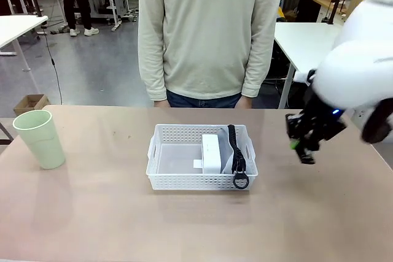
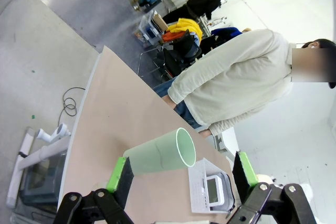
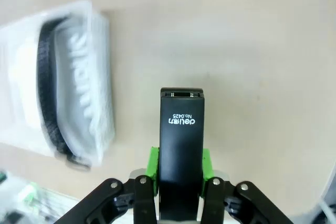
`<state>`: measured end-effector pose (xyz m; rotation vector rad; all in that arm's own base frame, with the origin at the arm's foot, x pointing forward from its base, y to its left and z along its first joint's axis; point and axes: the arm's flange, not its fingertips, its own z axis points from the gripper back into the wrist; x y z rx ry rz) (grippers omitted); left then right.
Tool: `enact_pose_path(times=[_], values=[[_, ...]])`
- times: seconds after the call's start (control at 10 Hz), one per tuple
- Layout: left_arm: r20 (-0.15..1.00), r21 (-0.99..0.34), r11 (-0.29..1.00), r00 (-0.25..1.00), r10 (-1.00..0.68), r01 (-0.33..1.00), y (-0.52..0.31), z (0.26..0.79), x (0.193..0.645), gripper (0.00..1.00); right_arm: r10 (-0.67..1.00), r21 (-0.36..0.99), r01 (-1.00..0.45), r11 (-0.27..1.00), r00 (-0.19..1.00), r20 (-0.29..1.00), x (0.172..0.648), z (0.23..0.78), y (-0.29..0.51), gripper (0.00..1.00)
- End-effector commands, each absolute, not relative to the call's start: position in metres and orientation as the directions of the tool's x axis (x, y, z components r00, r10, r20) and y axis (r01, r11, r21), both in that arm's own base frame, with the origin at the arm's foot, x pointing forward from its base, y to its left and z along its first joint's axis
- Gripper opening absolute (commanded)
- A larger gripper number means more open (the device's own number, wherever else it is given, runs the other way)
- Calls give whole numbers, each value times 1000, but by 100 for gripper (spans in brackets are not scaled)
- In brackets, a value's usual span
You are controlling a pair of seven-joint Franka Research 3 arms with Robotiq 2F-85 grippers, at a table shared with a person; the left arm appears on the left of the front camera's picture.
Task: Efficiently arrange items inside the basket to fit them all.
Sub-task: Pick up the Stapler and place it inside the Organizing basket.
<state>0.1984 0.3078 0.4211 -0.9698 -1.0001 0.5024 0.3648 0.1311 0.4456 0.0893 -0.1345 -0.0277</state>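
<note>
Up over the worktop near its right edge, well to the right of the basket: right claw, clamped on the black stapler, green pads pressed against both of its long sides; from the right wrist, stapler pointing away from the claw, white print on its top, bare worktop beneath. Upright near the left edge of the worktop, open end up, well apart from the basket: pale green cup. From the left wrist: left claw spread wide, nothing gripped between its fingers; cup showing farther ahead in the gap, apart from both. At the middle of the worktop: the white perforated basket, left half bare; in its right half a small white box set on edge; just right of that, against the right wall, the grey pouch, black strap running along its top, ring hanging over the front rim. Lettering on the pouch blurred from the right wrist, possibly "CAMPUS". At the far edge, a person in a pale sweater, arms down.
</note>
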Motion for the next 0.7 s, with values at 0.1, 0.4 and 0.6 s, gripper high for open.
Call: enact_pose_path(times=[0.1,0.4,0.6], values=[[494,-854,511,458,739,96,306,419,199,100,-73,115,54,992,983,169,324,493,105,34],[494,-854,511,458,739,96,306,419,199,100,10,87,-22,996,990,137,340,481,126,34],[494,-854,511,458,739,96,306,419,199,100,8,78,-18,997,992,127,329,488,122,37]])
